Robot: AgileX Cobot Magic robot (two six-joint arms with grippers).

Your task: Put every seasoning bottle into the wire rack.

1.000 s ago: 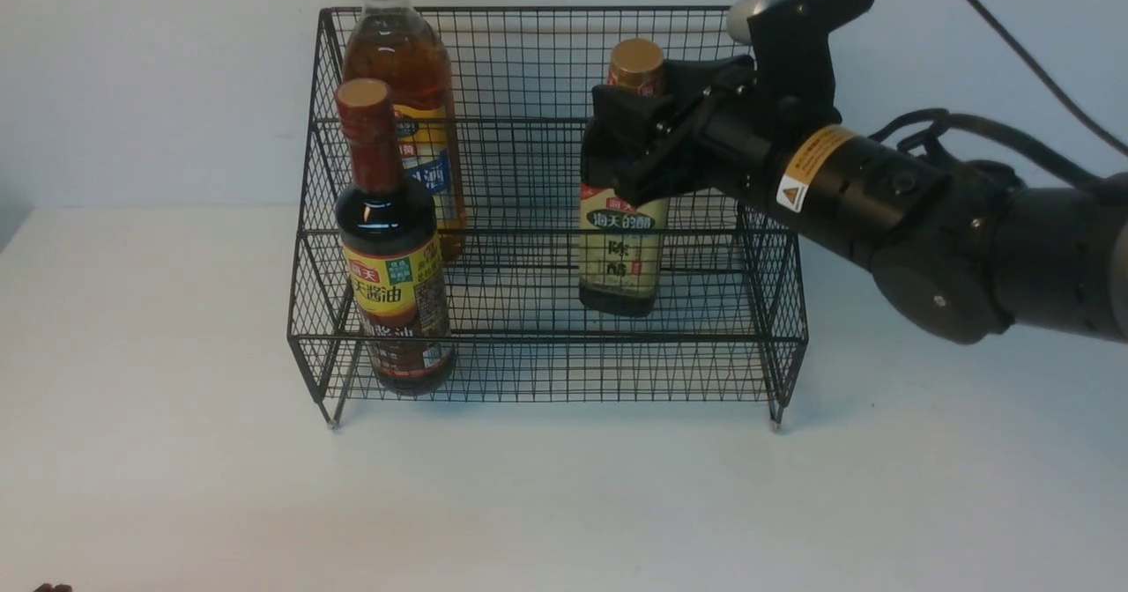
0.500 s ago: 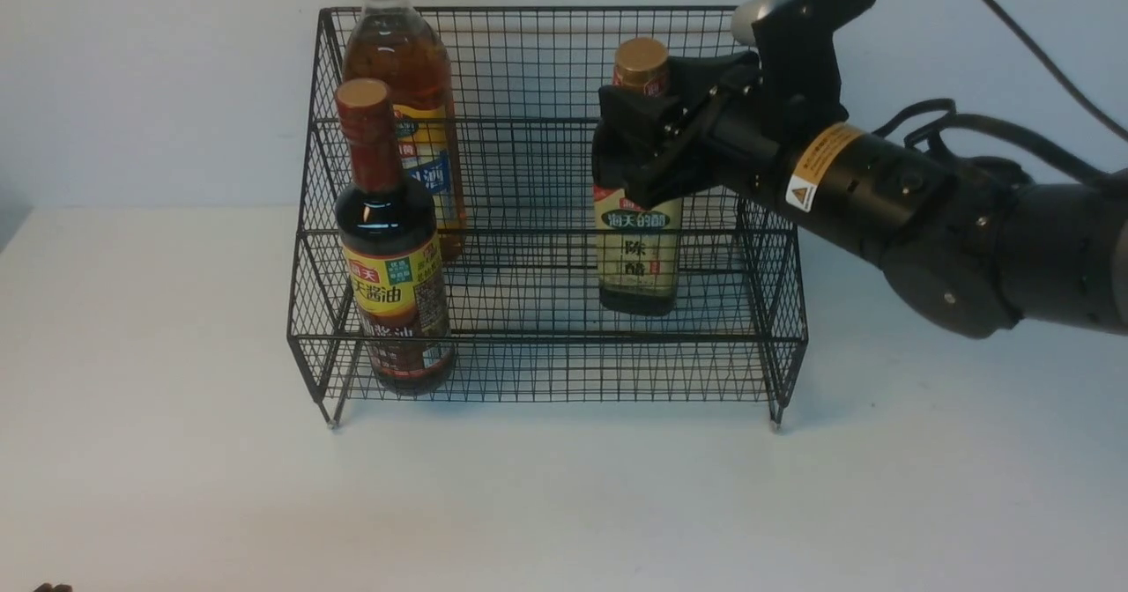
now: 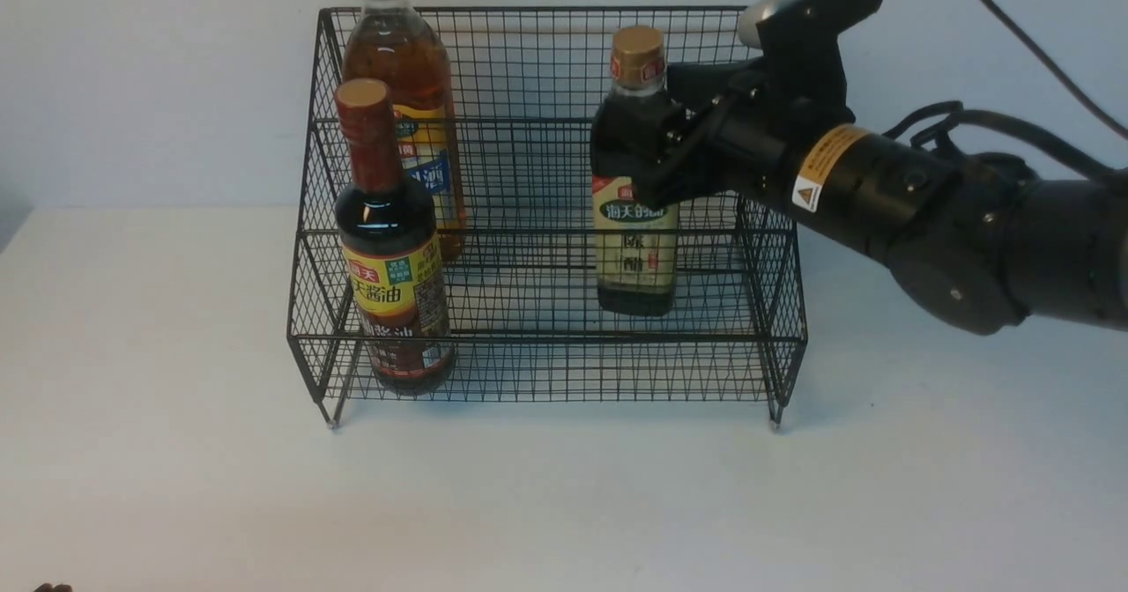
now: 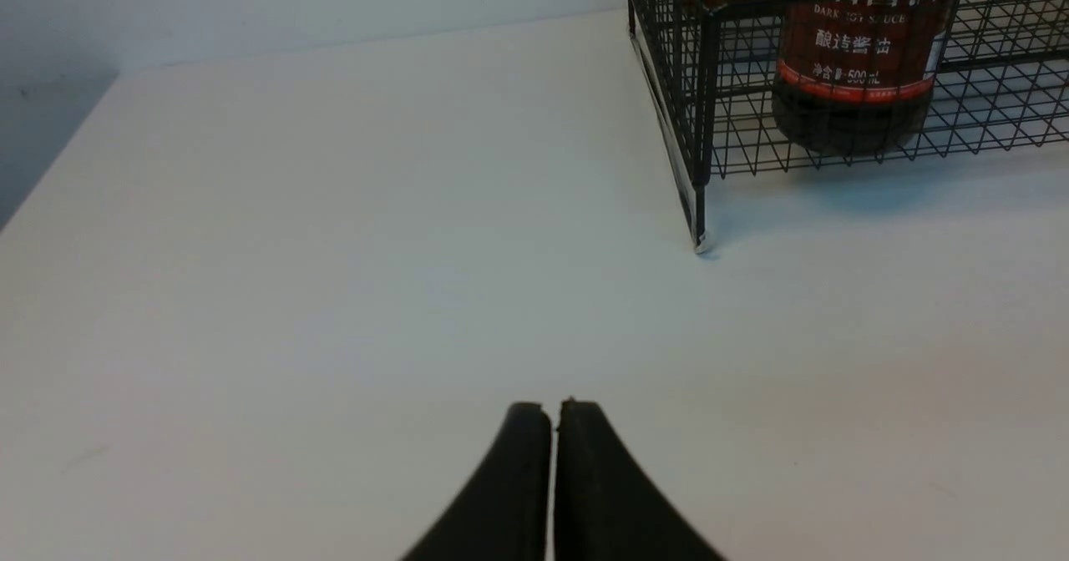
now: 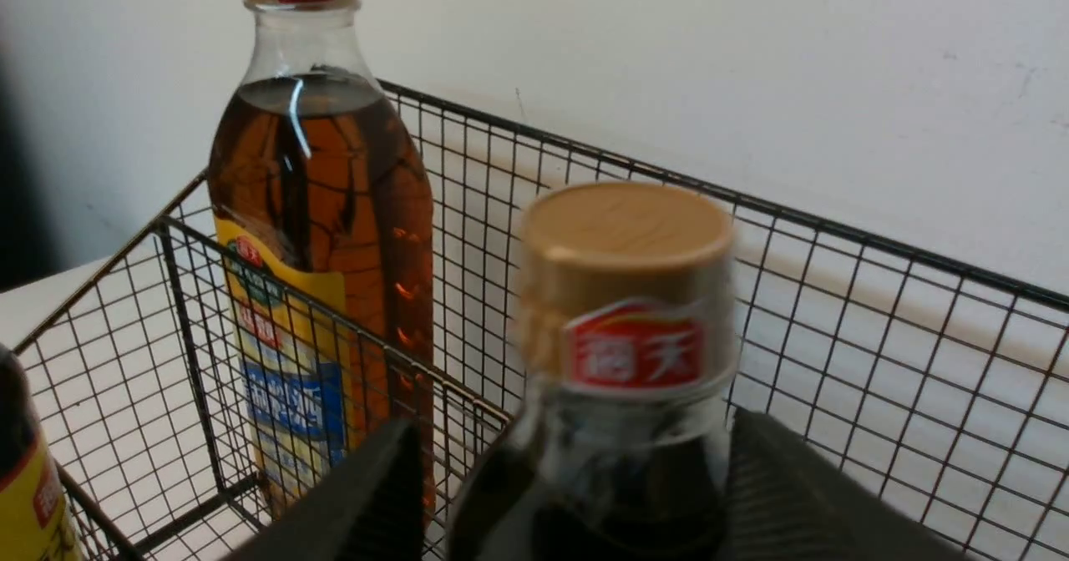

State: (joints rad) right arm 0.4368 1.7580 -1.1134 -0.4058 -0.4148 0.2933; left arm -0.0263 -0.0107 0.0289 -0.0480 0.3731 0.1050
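The black wire rack [image 3: 546, 63] holds three seasoning bottles. The amber one [image 3: 401, 55] stands at the back left and the red-necked dark one [image 3: 388, 248] at the front left. Upright in the right half is the squarish dark one [image 3: 636, 240]. My right gripper [image 3: 663, 147] is open at that bottle's shoulder, a finger on each side. In the right wrist view one finger [image 5: 367, 494] stands apart from the glass below the tan cap [image 5: 626, 294]. My left gripper [image 4: 553, 411] is shut and empty over the bare table, short of the rack's corner [image 4: 701, 85].
The rack stands on a white table [image 3: 176, 451] near a pale wall. The right arm reaches in over the rack's right side wall [image 3: 780, 257]. The red-necked bottle's base [image 4: 852, 60] shows behind the mesh in the left wrist view.
The right jaws have widened and let go of the squarish bottle, which went from tilted to upright in the rack. The left gripper has not moved.
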